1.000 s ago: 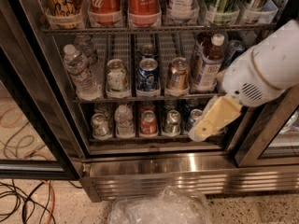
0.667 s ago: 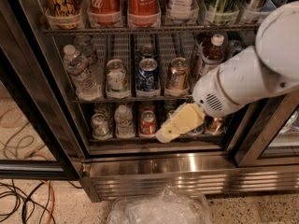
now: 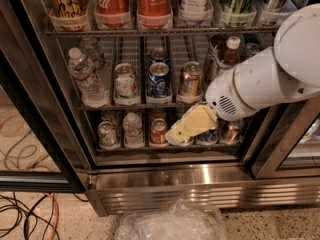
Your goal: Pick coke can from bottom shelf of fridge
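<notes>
Where it enters from the right, arm [image 3: 270, 79]: white, slanting down-left into the fridge [image 3: 200, 184].
tool [image 3: 177, 134]: cream, low at the bottom shelf [image 3: 125, 149]; spread or pressed together, cannot tell.
floor [image 3: 75, 221]: speckled; crumpled plastic bag [image 3: 172, 224], cables [image 3: 25, 214].
coke can [image 3: 159, 132]: red, silver-topped, upright on the bottom shelf, just left of the tool.

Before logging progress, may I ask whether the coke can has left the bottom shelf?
No, the coke can stands on the bottom shelf, the claw just right of it.
</notes>
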`<move>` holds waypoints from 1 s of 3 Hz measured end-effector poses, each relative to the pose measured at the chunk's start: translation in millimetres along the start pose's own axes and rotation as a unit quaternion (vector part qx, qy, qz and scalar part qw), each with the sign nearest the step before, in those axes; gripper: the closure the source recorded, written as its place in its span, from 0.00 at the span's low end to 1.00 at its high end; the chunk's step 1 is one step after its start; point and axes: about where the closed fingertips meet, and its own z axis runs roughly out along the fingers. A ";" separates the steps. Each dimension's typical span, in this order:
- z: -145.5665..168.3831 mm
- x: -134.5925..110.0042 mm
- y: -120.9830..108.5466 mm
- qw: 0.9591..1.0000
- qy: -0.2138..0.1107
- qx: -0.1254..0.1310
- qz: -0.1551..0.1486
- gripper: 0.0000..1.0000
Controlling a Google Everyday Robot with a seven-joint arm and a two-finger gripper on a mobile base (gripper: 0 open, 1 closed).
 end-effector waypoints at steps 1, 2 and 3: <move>16.0 3.9 7.6 1.000 -0.018 0.005 0.022 0.00; 52.7 25.1 24.4 0.996 -0.044 0.009 0.077 0.00; 90.8 44.1 39.7 0.992 -0.062 0.019 0.111 0.00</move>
